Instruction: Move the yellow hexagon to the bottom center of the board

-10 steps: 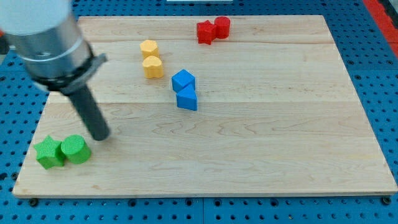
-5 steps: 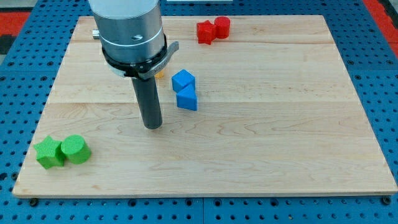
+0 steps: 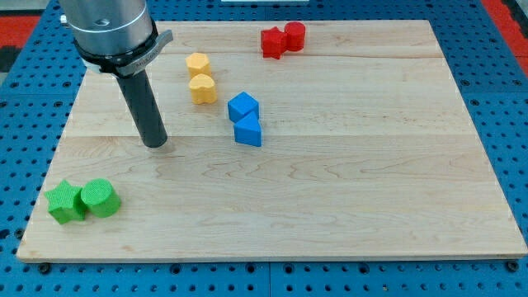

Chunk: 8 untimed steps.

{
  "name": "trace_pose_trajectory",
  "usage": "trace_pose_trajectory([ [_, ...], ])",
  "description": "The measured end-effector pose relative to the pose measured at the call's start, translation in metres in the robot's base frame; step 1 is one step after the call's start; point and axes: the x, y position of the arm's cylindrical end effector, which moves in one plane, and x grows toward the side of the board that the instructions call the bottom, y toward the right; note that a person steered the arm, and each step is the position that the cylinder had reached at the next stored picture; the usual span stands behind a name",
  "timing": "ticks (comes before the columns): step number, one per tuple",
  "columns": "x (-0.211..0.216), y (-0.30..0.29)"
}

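Note:
Two yellow blocks sit near the board's top left of centre: the upper one looks like the yellow hexagon (image 3: 197,63), and a second yellow block (image 3: 202,88) touches it just below. My tip (image 3: 154,143) rests on the board to the left of and below both yellow blocks, apart from them. The rod rises to the view's top left.
Two blue blocks (image 3: 243,106) (image 3: 248,131) sit right of the yellow pair. Two red blocks (image 3: 272,42) (image 3: 294,35) sit at the top. A green block (image 3: 64,203) and a green cylinder (image 3: 100,198) sit at the bottom left. The wooden board (image 3: 346,190) lies on a blue pegboard.
My tip swung right from near the green blocks to the board's middle, hiding the yellow blocks, then came back left and slightly up. No block has moved.

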Motion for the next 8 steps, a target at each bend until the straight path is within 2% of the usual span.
trace_pose_trajectory([
  [2, 0.002, 0.000],
  [4, -0.070, -0.034],
  [5, -0.132, -0.010],
  [6, -0.168, 0.001],
  [7, -0.192, 0.001],
  [8, -0.196, 0.004],
])
